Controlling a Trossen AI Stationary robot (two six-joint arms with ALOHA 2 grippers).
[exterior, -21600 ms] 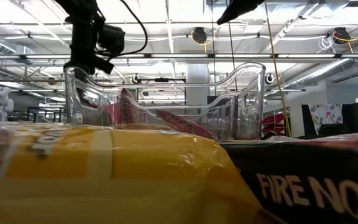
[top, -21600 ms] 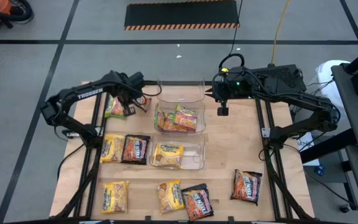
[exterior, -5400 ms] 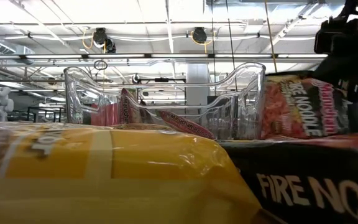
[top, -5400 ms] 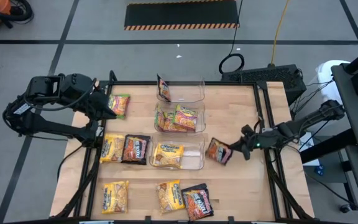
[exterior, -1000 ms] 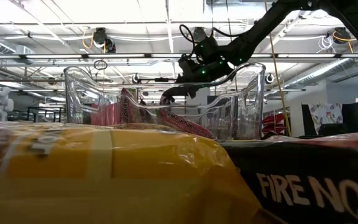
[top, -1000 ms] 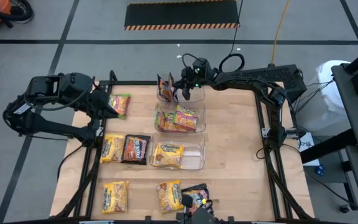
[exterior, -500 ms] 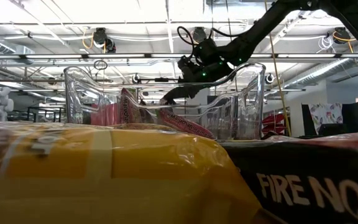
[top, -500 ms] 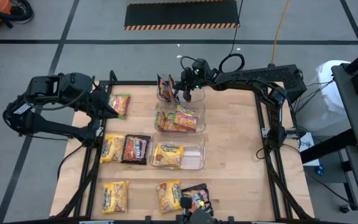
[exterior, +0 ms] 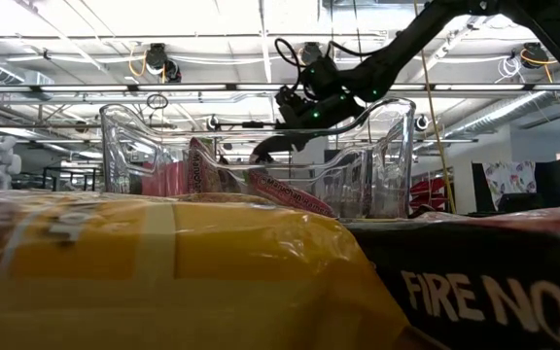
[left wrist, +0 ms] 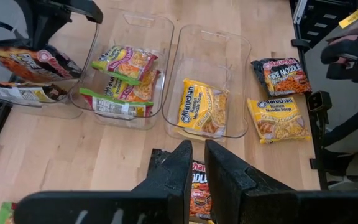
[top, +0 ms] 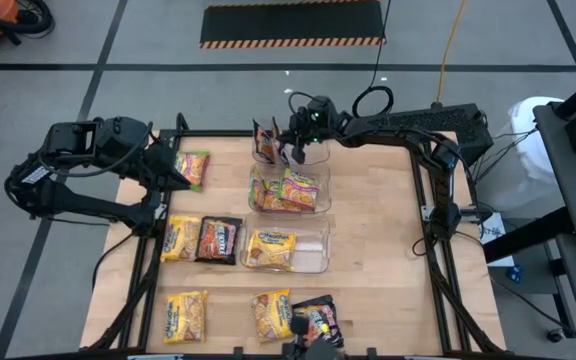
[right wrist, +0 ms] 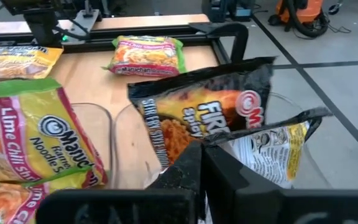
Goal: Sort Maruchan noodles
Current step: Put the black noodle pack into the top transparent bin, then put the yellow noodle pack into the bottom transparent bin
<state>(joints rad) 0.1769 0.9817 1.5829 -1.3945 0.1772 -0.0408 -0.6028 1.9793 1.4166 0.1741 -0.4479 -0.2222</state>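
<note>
Three clear bins stand in a row down the table's middle. In the far bin [top: 313, 150] one dark packet [top: 264, 140] stands on edge. Beside it stands a second dark packet [right wrist: 272, 149], printed back showing, with my right gripper [top: 296, 150] shut on it. The middle bin [top: 320, 195] holds green-yellow packets [top: 283, 190]. In the near bin [top: 313, 250] lies a yellow packet [top: 270, 248]. My left gripper [top: 180, 180] hangs at the far left beside a green packet [top: 192, 168] lying flat, its fingers [left wrist: 182, 168] nearly together on nothing. My right gripper pinches the top edge [right wrist: 229, 138] of the back-facing dark packet between its two fingers, near one corner. The fingers come from the table's right, slanting down. The packet stands on edge in the far bin beside the other dark packet [right wrist: 197, 102]; my fingers hide its lower end.
Loose packets lie flat on the table: yellow [top: 180, 238] and dark [top: 218, 240] left of the near bin, then two yellow [top: 185, 316] [top: 273, 315] and one dark [top: 318, 320] along the near edge. The table's right half is bare wood [top: 378, 230].
My right gripper has picked up a dark packet from the table's right half and brought it to the far bin, with the dark packet still between its fingers.
</note>
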